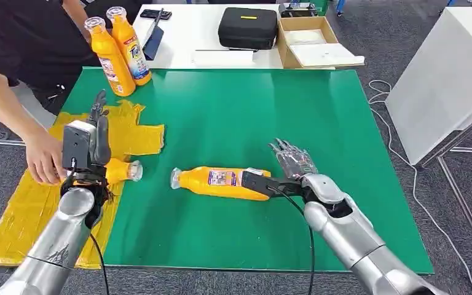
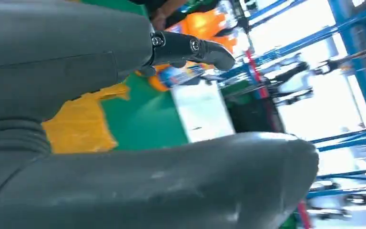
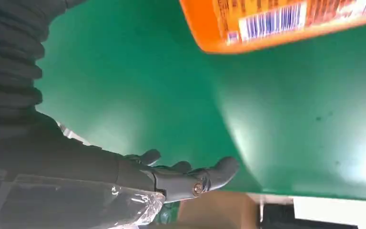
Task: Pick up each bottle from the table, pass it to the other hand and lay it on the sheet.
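Observation:
An orange bottle (image 1: 221,182) lies on its side in the middle of the green table (image 1: 239,110), cap to the left. My right hand (image 1: 292,161) hovers open just past its base, fingers spread; the right wrist view has that bottle (image 3: 276,24) apart from my fingers (image 3: 186,179). A second orange bottle (image 1: 121,170) lies at the edge of the yellow sheet (image 1: 132,132), partly hidden by my left hand (image 1: 92,138), which is raised with straight fingers and holds nothing. Two more orange bottles (image 1: 120,49) stand upright at the back left.
A person's hand (image 1: 42,161) is on the second bottle right beside my left hand. Behind the green table, a white table carries a black case (image 1: 247,27), a cardboard box (image 1: 310,42) and a phone (image 1: 155,13). Another white table (image 1: 448,80) stands at the right, with cables on the floor.

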